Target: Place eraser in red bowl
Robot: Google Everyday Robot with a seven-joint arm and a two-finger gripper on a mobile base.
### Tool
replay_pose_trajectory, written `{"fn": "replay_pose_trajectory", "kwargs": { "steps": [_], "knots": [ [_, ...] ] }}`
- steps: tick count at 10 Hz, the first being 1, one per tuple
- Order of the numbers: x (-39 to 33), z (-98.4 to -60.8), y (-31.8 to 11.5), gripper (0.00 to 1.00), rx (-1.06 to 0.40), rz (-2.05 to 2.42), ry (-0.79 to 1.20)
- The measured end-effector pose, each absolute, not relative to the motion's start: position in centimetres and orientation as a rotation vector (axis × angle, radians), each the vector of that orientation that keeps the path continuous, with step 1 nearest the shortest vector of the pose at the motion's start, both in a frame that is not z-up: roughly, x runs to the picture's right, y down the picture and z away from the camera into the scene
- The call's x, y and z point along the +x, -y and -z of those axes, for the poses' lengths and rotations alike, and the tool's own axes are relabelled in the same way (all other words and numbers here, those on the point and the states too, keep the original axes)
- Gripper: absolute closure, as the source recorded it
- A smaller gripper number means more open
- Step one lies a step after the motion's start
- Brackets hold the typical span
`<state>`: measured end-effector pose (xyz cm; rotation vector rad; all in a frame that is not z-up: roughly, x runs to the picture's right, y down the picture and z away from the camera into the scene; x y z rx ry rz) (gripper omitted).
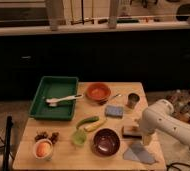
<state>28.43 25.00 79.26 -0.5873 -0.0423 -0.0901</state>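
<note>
The eraser (131,131), a small dark block with a tan edge, lies on the wooden table (63,152) near its right edge. The red bowl (98,91) stands at the back centre of the table, well away from the eraser. My white arm reaches in from the right, and its gripper (140,133) is low over the table, right at the eraser's right side. Whether it touches the eraser does not show.
A green tray (53,97) with a white brush sits at the back left. A blue sponge (114,110), a metal cup (133,100), a dark maroon bowl (106,142), a grey cloth (138,153), a green cup (78,138) and a small white bowl (43,149) also stand on the table.
</note>
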Motion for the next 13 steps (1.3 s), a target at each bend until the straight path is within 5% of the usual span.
{"fn": "replay_pose_trajectory", "kwargs": {
  "steps": [13],
  "knots": [
    [26.2,-80.8,-24.7,0.2,-0.642,-0.003,0.094]
  ]
}}
